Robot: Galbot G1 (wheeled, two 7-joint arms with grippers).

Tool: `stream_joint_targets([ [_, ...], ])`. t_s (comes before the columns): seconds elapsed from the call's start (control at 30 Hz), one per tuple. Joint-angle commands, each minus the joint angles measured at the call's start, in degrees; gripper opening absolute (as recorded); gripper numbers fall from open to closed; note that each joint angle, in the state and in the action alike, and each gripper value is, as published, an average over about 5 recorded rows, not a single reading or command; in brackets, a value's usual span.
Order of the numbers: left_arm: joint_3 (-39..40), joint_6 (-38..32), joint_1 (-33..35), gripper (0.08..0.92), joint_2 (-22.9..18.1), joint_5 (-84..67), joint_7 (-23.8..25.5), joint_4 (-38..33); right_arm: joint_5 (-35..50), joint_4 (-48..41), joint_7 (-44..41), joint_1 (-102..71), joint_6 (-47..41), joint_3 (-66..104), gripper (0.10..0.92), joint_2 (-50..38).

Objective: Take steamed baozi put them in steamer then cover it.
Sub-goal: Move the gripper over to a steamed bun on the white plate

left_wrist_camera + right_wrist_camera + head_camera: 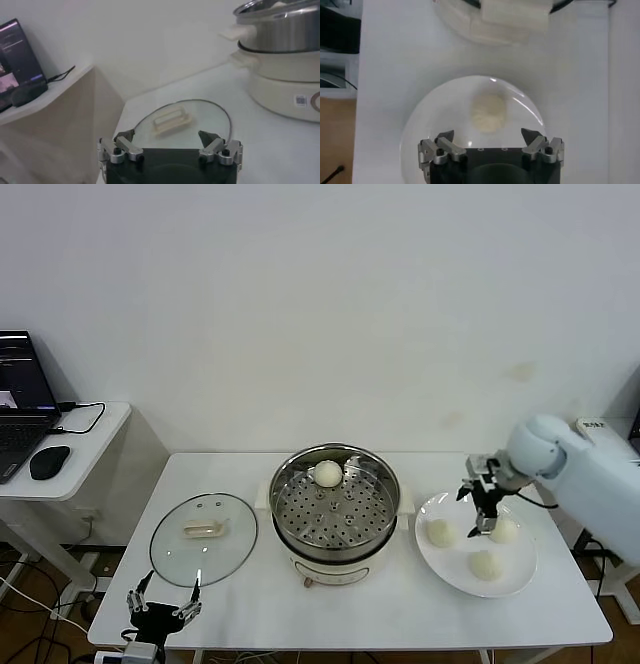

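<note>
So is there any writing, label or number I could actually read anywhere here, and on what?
None can be read.
Steamer: small square sticker on the cream base, too blurred to read.
Right arm: small dark-on-white label, too small to read.
Laptop: lit screen, contents too small to read.

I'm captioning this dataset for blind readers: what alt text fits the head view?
Open right gripper hovers over a white plate holding three baozi; a fourth bun sits in the open steamer at table centre. The glass cover lies to its left, near the open left gripper.
</note>
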Motion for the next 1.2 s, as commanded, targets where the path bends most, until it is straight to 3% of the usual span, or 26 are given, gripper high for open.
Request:
stream_joint_targets([
  [0.03,0.09,-0.02,-0.05,0.823,-0.04,0.14,0.01,0.51,-5.06,-3.98,2.33,-6.69,0.43,3.9,0.823,4.42],
  [1.2,0.35,-0.17,-0.96,0.823,0.1,0.18,-0.04,2.81,-8.11,-11.36,6.38,-7.51,1.73,4.48,0.823,9.92],
])
